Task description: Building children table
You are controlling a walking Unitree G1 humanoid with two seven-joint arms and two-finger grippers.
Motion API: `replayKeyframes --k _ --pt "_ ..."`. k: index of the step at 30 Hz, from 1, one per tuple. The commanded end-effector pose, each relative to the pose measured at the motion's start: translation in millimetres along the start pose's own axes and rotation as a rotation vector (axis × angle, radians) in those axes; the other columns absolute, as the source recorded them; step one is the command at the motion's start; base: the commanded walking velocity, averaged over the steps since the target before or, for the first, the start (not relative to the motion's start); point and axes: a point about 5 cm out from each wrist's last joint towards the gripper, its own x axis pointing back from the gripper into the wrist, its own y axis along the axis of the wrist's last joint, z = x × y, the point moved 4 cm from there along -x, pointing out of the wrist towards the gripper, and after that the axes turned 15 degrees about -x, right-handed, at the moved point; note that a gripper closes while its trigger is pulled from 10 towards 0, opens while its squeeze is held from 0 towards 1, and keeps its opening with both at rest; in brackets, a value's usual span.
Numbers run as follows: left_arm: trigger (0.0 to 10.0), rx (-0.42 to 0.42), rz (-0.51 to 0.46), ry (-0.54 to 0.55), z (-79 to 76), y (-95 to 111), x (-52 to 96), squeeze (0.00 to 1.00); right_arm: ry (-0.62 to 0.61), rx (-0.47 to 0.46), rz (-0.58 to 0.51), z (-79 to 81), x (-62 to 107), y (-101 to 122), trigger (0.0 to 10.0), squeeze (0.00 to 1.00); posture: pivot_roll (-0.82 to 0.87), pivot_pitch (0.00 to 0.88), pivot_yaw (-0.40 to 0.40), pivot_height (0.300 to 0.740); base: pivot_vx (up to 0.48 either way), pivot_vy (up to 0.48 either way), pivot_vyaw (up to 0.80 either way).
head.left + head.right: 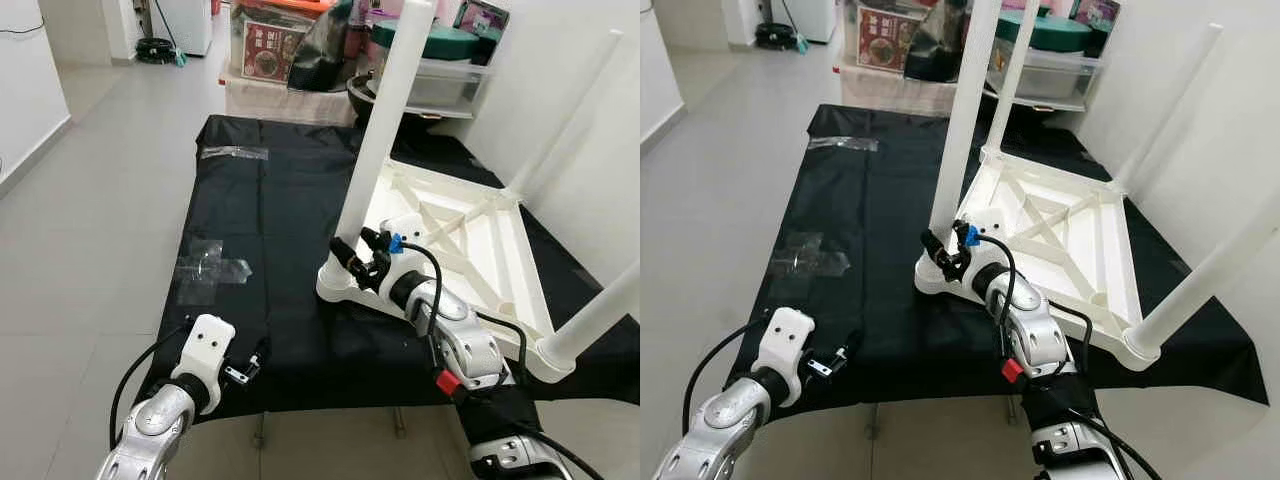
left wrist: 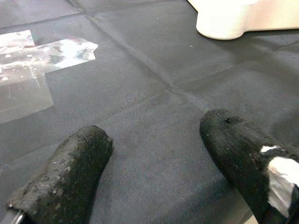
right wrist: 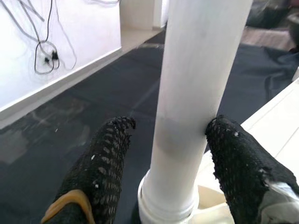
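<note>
Left tool (image 1: 258,358): near, spread apart over black sheet (image 1: 270,200). Right tool (image 1: 352,262): fingers straddling near-left leg (image 1: 385,120) of upturned table (image 1: 470,250), one touching. Step: seating leg; next, probably twisting tight.

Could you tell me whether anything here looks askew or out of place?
Nothing looks damaged. The white table lies upside down on the black sheet, as assembly needs. Clear tape strips are stuck down on the sheet.
</note>
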Motion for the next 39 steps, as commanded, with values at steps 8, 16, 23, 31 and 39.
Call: replayKeyframes --k 8,16,23,31,39 --pt "10.0 -0.005 0.042 -0.023 -6.3 -9.8 -0.1 0.0 -0.035 -0.004 0.006 -10.5 -3.9 3.5 10.0 0.0 0.06 0.0 -0.163 0.74 0.0 0.0 0.0" --pt "10.0 -0.003 0.038 -0.012 -5.0 -8.3 -0.2 0.0 -0.088 -0.021 0.006 -0.3 -32.9 5.4 10.0 0.0 0.09 0.0 -0.182 0.74 0.0 0.0 0.0" --pt "10.0 -0.001 0.047 -0.004 -4.2 -10.8 3.6 0.0 -0.125 -0.058 -0.051 5.4 -44.1 16.1 0.0 0.0 0.1 0.0 -0.189 0.74 0.0 0.0 0.0" --pt "10.0 0.001 0.046 -0.007 -5.3 -10.4 2.0 0.0 -0.394 -0.103 -0.133 -37.3 -31.3 22.9 0.0 0.0 0.08 0.0 -0.18 0.74 0.0 0.0 0.0" --pt "10.0 0.002 0.043 -0.017 -6.6 -9.7 -0.1 0.0 -0.968 -0.138 -0.182 -108.2 30.4 3.4 0.0 0.0 0.06 0.0 -0.168 0.74 0.0 0.0 0.0"
